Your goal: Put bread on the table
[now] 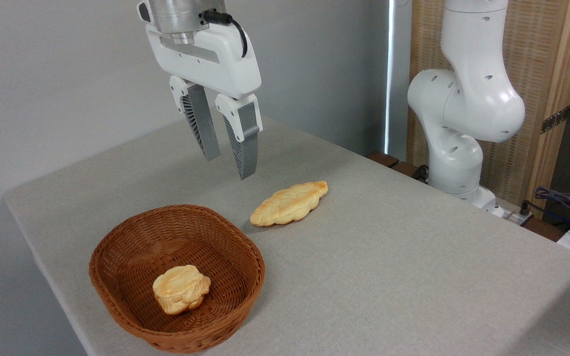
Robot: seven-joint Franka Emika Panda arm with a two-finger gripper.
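A brown woven basket (pixel 117 282) sits nearest the camera, close to the front-left edge of the cloth-covered surface (pixel 389 277). Inside it, toward the front wall, lies a small, lumpy golden bun (pixel 181 289), alone in the basket.

Just beyond the basket's far right rim, the bread (pixel 289 203), a long braided loaf with tapered ends, lies flat on the grey-beige cloth. It is angled, one tip pointing toward the basket and the other toward the far right. It stands just beside the basket, apart from it, and nothing touches it.

Above and behind the loaf's near end hangs the robot's gripper (pixel 229 168), well clear of the cloth. Its jaws are fully open and hold nothing; the two ribbed grey fingers (pixel 204 129) point downward, leaning a little to the right. A black cable curls from the metal wrist into the white gripper body.

Farther back on the right, the arm's white base column (pixel 455 163) rises from beyond the far edge of the surface, in front of a wood-framed woven screen (pixel 537 99). A tangle of dark cables (pixel 562 200) lies at the far right edge of the view. A plain grey wall (pixel 67 74) closes the scene behind.
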